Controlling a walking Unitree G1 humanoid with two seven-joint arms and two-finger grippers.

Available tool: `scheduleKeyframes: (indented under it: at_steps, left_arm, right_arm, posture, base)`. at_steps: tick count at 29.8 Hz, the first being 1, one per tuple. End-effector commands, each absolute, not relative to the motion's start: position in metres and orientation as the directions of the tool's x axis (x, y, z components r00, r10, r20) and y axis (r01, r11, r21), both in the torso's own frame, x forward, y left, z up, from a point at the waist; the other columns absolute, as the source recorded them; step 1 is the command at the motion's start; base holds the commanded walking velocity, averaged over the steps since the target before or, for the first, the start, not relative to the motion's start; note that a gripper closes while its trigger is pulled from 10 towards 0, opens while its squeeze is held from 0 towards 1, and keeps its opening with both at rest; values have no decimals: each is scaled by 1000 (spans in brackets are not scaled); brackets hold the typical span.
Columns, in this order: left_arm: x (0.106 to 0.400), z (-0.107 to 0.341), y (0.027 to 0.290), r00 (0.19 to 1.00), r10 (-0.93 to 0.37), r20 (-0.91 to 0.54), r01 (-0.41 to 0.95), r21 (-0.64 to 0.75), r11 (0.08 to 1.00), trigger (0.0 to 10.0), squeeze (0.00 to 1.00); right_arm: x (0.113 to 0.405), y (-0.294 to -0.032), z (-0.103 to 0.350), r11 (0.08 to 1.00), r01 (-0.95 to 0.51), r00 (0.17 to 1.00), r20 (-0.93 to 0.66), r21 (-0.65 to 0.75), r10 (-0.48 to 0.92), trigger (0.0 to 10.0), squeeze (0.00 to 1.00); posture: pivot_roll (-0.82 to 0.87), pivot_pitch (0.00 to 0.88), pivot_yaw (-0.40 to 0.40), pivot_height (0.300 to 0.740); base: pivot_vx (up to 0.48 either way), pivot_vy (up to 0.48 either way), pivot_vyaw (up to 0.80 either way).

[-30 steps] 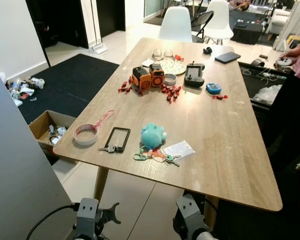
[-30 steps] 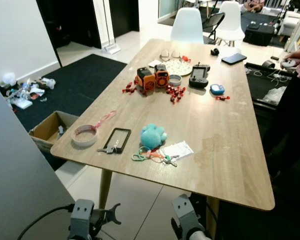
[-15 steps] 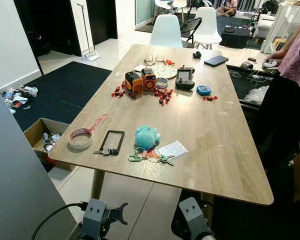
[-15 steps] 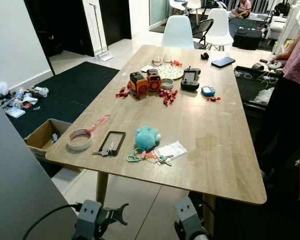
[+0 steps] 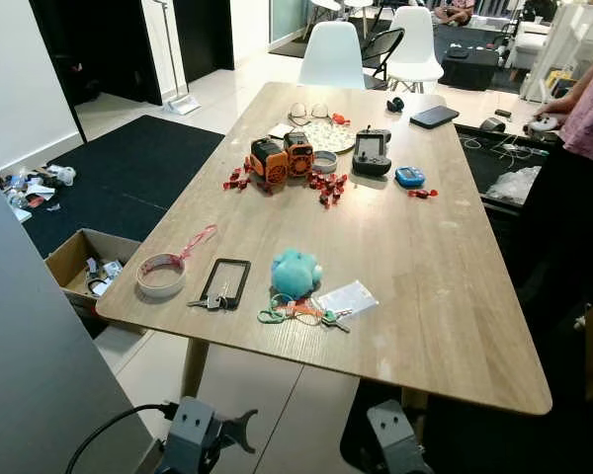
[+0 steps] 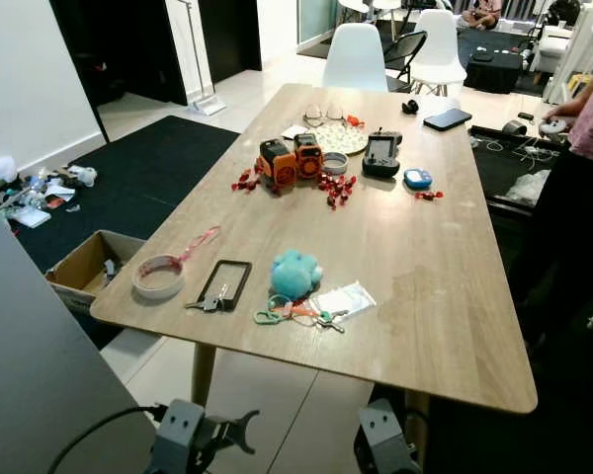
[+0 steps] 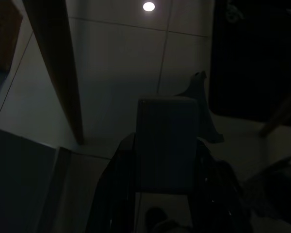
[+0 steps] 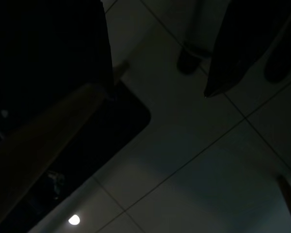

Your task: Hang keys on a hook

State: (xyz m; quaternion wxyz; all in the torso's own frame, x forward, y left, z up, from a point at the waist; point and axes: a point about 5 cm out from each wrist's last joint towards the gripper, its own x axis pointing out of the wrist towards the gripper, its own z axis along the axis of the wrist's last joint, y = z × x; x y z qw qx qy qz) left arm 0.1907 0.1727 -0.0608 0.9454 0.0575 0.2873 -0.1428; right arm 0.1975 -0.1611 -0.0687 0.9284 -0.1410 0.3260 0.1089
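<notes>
A bunch of keys [image 5: 302,314] with a green clip and orange tags lies near the front edge of the wooden table [image 5: 445,296]. It rests just in front of a teal plush toy [image 5: 296,272]. A second small set of keys [image 5: 209,300] lies against a black rectangular frame [image 5: 226,281] to the left. My left arm [image 5: 190,442] and right arm [image 5: 390,439] hang low below the table's front edge, well short of the keys. In the dark right wrist view my right gripper [image 8: 157,92] is open over the tiled floor, with nothing between its fingers.
A roll of tape [image 5: 159,274] with a pink ribbon, an orange toy [image 5: 282,158], red clips, a remote [image 5: 372,153] and a phone [image 5: 435,116] lie on the table. A person [image 5: 583,128] stands at the right. A cardboard box [image 5: 79,267] sits on the floor at the left. White chairs [image 5: 333,54] stand at the far end.
The camera has shifted, so the table sits slightly differently in the picture. Nothing on the table has moved and both arms still hang low.
</notes>
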Motion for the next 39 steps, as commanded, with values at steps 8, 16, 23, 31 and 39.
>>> scheduleKeyframes:
  at_steps: [8, 16, 23, 31, 39]
  left_arm:
    - [186, -64, 174, 778, -241, -580, 317, 32, 948, 10000, 0]
    - [185, -67, 178, 761, -232, -606, 326, 47, 944, 10000, 0]
    - [185, -66, 177, 755, -246, -608, 344, 48, 938, 10000, 0]
    - [188, -65, 173, 756, -260, -601, 365, 58, 929, 10000, 0]
    - [187, -67, 175, 754, -226, -616, 326, 53, 944, 10000, 0]
  right_arm:
    - [198, -165, -69, 935, -293, 758, -644, -200, 100, 10000, 0]
    - [198, -164, -69, 934, -294, 756, -646, -200, 100, 10000, 0]
    - [196, -164, -70, 935, -294, 752, -651, -200, 97, 10000, 0]
    - [196, -163, -70, 935, -294, 752, -652, -197, 99, 10000, 0]
    - [196, -163, -70, 936, -292, 753, -650, -197, 98, 10000, 0]
  posture:
    - [33, 50, 6, 740]
    - [35, 50, 7, 740]
    - [38, 55, 10, 740]
    - [39, 60, 11, 740]
    - [37, 61, 12, 740]
  base:
    - [0, -355, 0]
    - [0, 0, 0]
    - [0, 0, 0]
    - [0, -39, 0]
    - [0, -299, 0]
